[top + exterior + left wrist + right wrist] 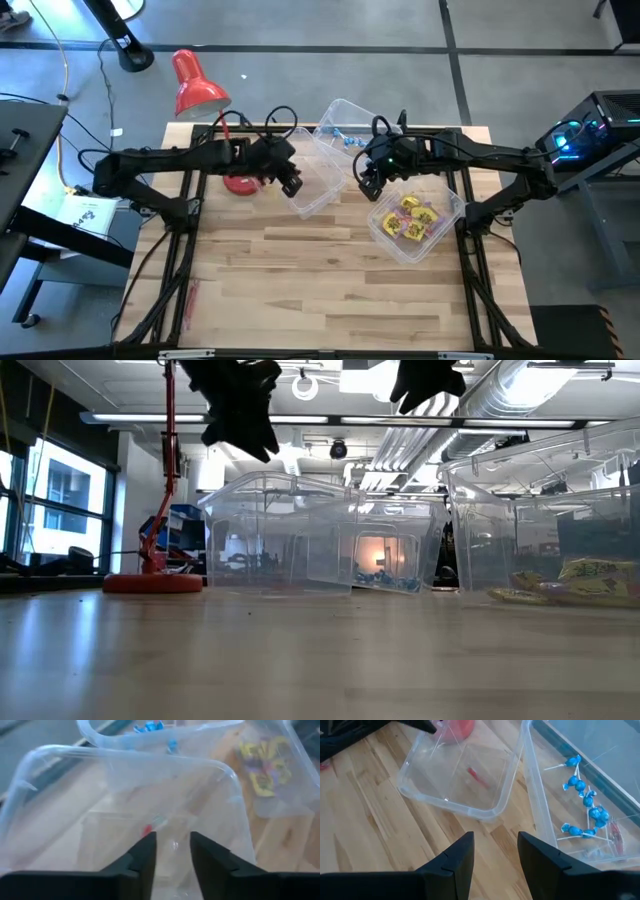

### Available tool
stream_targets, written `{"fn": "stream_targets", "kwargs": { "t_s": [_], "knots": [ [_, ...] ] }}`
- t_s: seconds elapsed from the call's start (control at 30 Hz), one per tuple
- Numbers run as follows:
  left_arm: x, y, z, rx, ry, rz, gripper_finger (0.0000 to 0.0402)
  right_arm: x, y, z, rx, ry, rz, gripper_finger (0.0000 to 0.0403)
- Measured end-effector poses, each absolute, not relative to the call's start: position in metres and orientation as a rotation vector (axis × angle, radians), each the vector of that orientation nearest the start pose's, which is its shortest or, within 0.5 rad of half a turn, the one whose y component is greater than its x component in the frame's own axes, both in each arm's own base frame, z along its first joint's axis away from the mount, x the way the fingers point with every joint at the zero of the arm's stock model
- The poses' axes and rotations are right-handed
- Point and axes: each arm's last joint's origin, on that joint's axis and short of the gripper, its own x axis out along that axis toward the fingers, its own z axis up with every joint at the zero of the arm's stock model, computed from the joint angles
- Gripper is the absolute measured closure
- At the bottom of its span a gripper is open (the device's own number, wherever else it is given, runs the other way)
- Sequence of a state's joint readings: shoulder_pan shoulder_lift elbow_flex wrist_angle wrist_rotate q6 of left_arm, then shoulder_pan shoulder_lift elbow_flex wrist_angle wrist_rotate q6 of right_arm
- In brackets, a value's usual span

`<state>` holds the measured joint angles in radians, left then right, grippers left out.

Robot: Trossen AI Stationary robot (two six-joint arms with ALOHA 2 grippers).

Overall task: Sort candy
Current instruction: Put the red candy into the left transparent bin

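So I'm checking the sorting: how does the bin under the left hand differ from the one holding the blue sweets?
The bin under the left hand holds a single red stick candy; the blue-sweets bin holds many blue-wrapped pieces on sticks. In the high view the first sits nearer the red lamp, while the second lies farther back, between the two arms. Both are clear plastic.

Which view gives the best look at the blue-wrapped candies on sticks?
The right wrist view: the blue candies lie spread along one clear bin, sticks and wrappers distinct. The high view shows only a small blue patch; the low view a blue heap seen through bin walls; the left wrist view a few pieces at its edge.
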<state>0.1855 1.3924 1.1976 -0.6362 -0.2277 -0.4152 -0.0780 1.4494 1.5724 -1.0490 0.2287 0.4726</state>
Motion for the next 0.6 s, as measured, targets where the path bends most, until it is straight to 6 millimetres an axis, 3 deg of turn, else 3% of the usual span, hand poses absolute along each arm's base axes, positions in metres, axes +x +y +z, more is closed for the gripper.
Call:
{"fn": "stream_targets", "kwargs": {
  "t_s": [0.13, 0.23, 0.37, 0.47, 0.6],
  "knots": [
    [0.277, 0.058, 0.304, -0.419, 0.792, 0.503, 0.0238, 0.280, -0.028, 0.378, 0.365, 0.840, -0.496, 0.0258],
    [0.260, 0.043, 0.306, -0.523, 0.910, 0.440, 0.0209, 0.280, -0.028, 0.379, 0.365, 0.840, -0.496, 0.0258],
    [0.233, 0.003, 0.302, -0.555, 1.114, 0.470, 0.0191, 0.280, -0.028, 0.378, 0.359, 0.841, -0.493, 0.0258],
    [0.219, -0.034, 0.299, -0.593, 1.120, 0.498, 0.0188, 0.280, -0.028, 0.378, 0.358, 0.841, -0.493, 0.0258],
    [0.206, -0.080, 0.279, -0.666, 1.163, 0.514, 0.0188, 0.280, -0.028, 0.378, 0.340, 0.846, -0.485, 0.0258]
  ]
}}
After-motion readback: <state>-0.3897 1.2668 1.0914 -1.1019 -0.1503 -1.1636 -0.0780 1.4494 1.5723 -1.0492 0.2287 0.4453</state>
